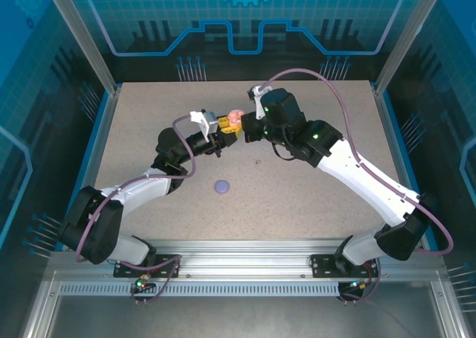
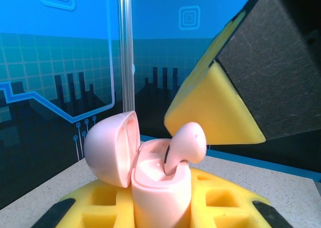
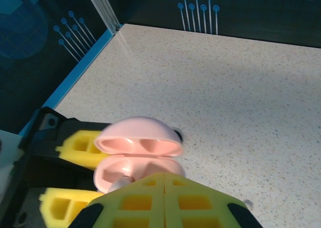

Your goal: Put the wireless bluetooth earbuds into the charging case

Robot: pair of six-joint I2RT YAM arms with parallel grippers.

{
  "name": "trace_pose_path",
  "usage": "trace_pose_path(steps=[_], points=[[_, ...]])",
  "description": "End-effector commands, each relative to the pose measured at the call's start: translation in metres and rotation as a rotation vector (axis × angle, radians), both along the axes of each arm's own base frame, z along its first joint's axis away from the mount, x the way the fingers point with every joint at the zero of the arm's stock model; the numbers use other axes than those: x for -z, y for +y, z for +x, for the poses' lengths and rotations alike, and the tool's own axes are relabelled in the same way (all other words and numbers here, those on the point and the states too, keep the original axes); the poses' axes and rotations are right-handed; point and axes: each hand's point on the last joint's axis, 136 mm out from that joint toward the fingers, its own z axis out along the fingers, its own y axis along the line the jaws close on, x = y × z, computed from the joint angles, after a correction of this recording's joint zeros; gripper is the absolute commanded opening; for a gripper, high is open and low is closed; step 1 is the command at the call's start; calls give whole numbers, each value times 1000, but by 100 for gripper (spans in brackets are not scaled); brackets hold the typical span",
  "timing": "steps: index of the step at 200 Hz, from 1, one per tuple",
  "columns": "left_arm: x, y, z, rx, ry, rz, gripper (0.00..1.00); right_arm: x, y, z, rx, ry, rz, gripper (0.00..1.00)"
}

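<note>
Top external: my left gripper (image 1: 222, 135) clamps the open pink case (image 1: 235, 118) above mid-worktop (image 1: 312, 196), right gripper (image 1: 248, 123) closed, empty afaict; left wrist: pink earbud (image 2: 186, 143) sits half-in, tilted; right wrist: I'd press straight down w/ joined pads (image 3: 150, 198), gently.

- A lab-style robot test cell: aluminium frame posts (image 1: 80, 36) slant in at upper left and upper right.
- Blue circuit-pattern backdrop (image 1: 245, 25) across the top.
- Speckled table (image 1: 312, 196) at centre.
- Slotted metal rail (image 1: 245, 287) along the bottom.

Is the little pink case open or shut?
Open. The pale pink round case has its lid leaning back, a pink earbud sticking out.
</note>
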Motion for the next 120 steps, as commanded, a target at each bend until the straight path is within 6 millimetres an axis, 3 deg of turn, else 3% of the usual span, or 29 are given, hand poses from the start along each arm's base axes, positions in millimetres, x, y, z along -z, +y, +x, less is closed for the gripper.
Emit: trace_pose_path(steps=[1, 120], points=[[-25, -2, -12, 30, -80, -19, 0, -10, 16, -8, -52, -10, 12, 6], [-30, -2, -16, 45, -79, -23, 0, -21, 26, 3, -55, -13, 55, 7]])
